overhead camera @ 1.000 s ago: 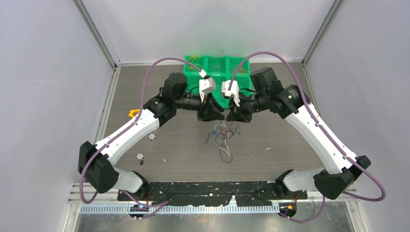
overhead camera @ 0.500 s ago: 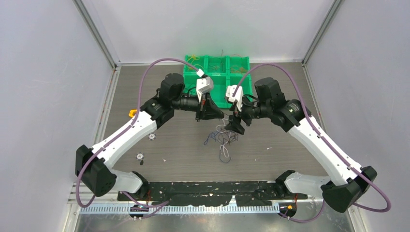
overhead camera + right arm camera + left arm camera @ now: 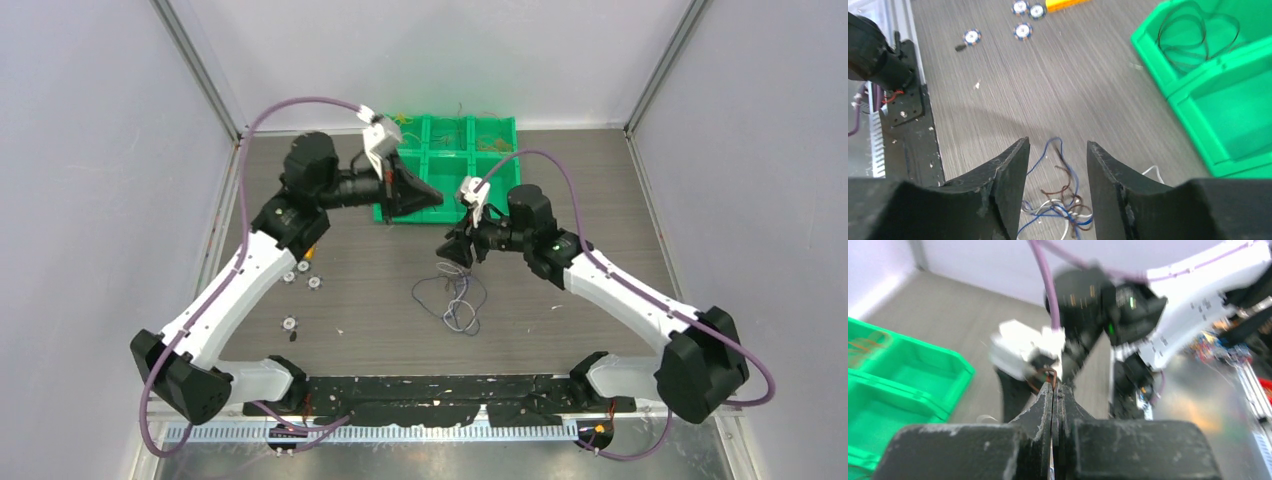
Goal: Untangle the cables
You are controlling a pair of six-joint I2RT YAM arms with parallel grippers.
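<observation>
The tangle of thin blue, brown and white cables (image 3: pixel 452 298) lies on the table's middle. My right gripper (image 3: pixel 452 250) hovers just behind it. In the right wrist view it is open (image 3: pixel 1058 150), with the tangle (image 3: pixel 1070 202) on the table between its fingers and nothing held. My left gripper (image 3: pixel 432 196) is raised by the green bins. In the left wrist view its jaws (image 3: pixel 1054 386) are pressed shut, and a small loop of brown cable (image 3: pixel 1047 374) sticks out at the tip. The rest of that cable is blurred.
A green multi-compartment bin (image 3: pixel 470 140) stands at the back centre. One compartment holds a coiled black cable (image 3: pixel 1193 30). Small round discs (image 3: pixel 290 323) and a yellow piece (image 3: pixel 307 255) lie at the left. A black strip (image 3: pixel 440 388) runs along the near edge.
My left arm has swung up and to the left, away from the tangle, with its jaws shut. My right gripper has moved left and down over the tangle. The tangle has shifted slightly left.
</observation>
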